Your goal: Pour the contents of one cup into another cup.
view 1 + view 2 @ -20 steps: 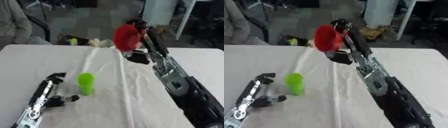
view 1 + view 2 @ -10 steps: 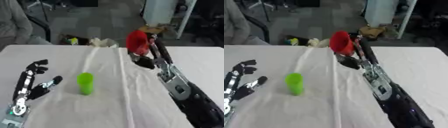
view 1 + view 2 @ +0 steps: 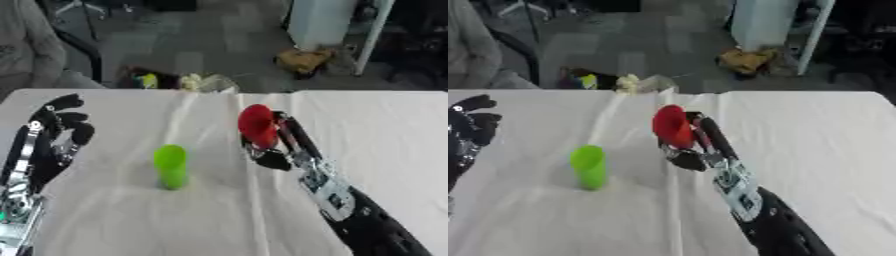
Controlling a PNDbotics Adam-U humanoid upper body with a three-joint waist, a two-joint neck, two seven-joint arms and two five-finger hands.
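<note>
- White cloth covers the table (image 3: 385,125); green cup (image 3: 171,166) stands upright at its centre.
- Right hand (image 3: 276,150), fingers curled round the red cup (image 3: 256,126), has come lower and nearer the green one.
- Left hand (image 3: 54,140) has risen, fingers spread.

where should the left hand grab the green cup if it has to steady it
Around the lower body of the green cup, coming in from the robot's left. It stands upright with its mouth up, and the left hand sits open on that side. The right hand, holding the red cup, occupies the other.
</note>
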